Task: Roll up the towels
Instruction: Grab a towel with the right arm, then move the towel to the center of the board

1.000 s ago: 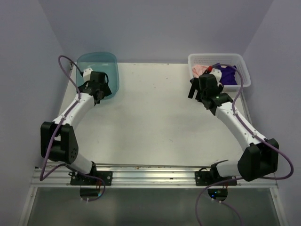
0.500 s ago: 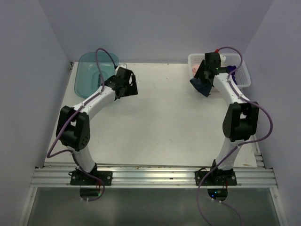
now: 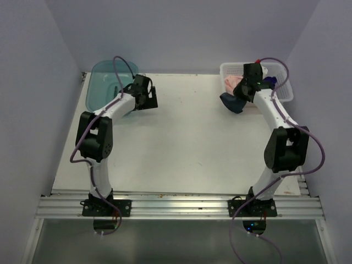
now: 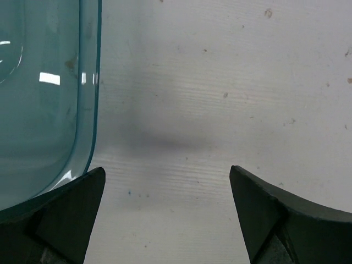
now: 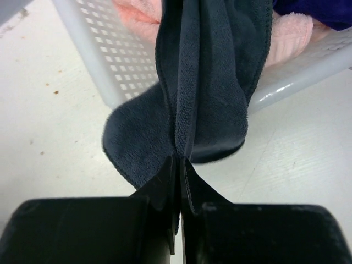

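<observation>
**Slate-blue towel pinched at the basket's edge**

Your right fingers (image 5: 181, 176) are clamped tight on a bunched fold of the slate-blue towel (image 5: 203, 82). It hangs from them over the white basket's rim, part of it still inside. Whether its loose end touches the worktop (image 3: 181, 143) you cannot tell. A pinch on a ridge like this suits carrying the cloth clear of the basket, to be spread flat for rolling. The pink towel (image 5: 137, 14) and purple towel (image 5: 313, 11) lie crumpled inside the basket. Your left fingers (image 4: 264, 209) stand wide apart and hold nothing. They are well away from the basket, beside a teal tub (image 4: 38, 99), probably waiting to help. The slate-blue towel looks plush and thick, with a stitched hem, and is gathered into deep folds rather than rolled.
</observation>
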Tool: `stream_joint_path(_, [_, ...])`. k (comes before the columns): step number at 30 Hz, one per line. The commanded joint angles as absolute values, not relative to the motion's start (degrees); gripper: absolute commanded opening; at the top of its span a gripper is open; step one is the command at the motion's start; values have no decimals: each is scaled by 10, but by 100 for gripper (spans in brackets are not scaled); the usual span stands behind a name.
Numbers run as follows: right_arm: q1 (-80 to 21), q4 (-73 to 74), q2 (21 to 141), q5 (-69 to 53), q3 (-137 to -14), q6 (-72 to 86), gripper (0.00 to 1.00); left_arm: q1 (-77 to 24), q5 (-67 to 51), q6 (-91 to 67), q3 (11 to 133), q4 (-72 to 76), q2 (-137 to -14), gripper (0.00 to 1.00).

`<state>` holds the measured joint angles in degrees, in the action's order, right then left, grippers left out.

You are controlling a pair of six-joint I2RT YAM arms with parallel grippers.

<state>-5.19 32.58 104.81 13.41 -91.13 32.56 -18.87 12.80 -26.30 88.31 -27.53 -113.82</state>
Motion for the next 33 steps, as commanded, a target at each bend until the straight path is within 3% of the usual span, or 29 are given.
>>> stream_joint_path(1, [-53, 293, 945, 106, -893, 326, 0, -162, 120, -249, 911, -267, -1143, 100])
stream_joint_path(13, [-189, 301, 708, 111, -815, 287, 0, -120, 114, -244, 920, -265, -1146, 99])
stream_joint_path(19, [-323, 303, 682, 105, -748, 321, 0, -120, 57, -252, 903, -259, -1082, 100])
stream_joint_path(24, [-383, 288, 728, 105, -697, 348, 0, -121, 40, -255, 875, -261, -1021, 100])
stream_joint_path(28, [-394, 300, 784, 37, -685, 323, 59, -123, 23, -253, 851, -266, -964, 100])
stream_joint_path(33, [-393, 348, 771, 101, -665, 299, 65, -166, 5, -251, 799, -266, -924, 99])
